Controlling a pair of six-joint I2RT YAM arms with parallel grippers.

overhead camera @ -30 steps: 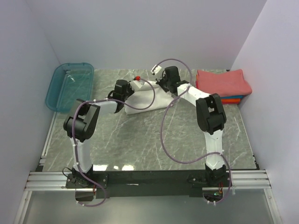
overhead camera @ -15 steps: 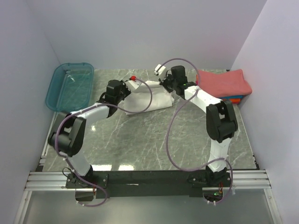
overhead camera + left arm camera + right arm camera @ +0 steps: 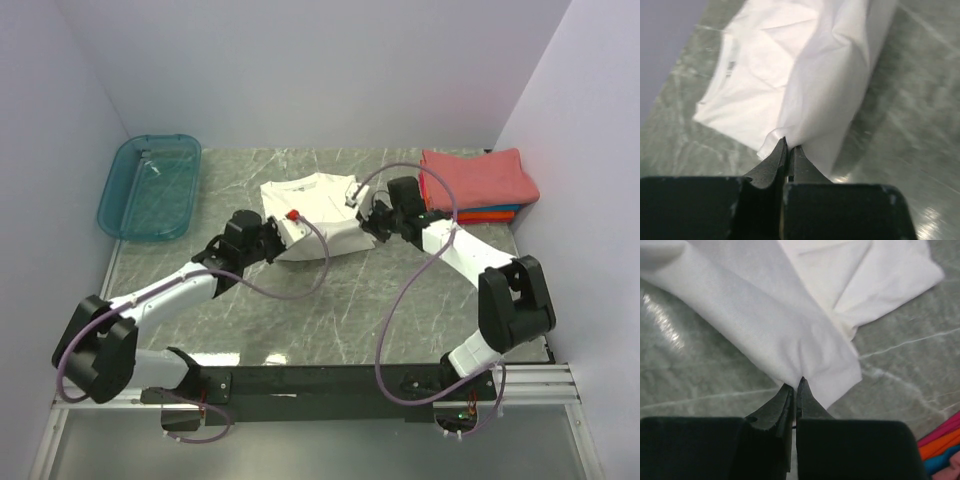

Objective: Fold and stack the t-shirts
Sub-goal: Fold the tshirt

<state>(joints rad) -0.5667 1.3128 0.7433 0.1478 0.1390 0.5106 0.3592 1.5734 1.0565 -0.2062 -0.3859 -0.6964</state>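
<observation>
A white t-shirt (image 3: pixel 318 205) lies part folded on the marble table, its near edge lifted. My left gripper (image 3: pixel 272 240) is shut on the shirt's near left corner; in the left wrist view the white cloth (image 3: pixel 810 85) rises from my left gripper (image 3: pixel 789 145). My right gripper (image 3: pixel 374 225) is shut on the near right corner, and the right wrist view shows the white fabric (image 3: pixel 770 315) pinched at my right gripper (image 3: pixel 796 384). A stack of folded t-shirts (image 3: pixel 478 180), coral-red over orange and blue, sits at the far right; its edge (image 3: pixel 940 447) shows in the right wrist view.
A teal plastic bin (image 3: pixel 150 185) stands at the far left corner. Side walls close the table left and right. Purple cables loop from both arms over the table (image 3: pixel 330 310).
Both grippers have pulled the shirt's edge toward the near side, and the arms have stretched out and lifted the grippers higher. The shirt now lies flatter with its back part spread on the table.
</observation>
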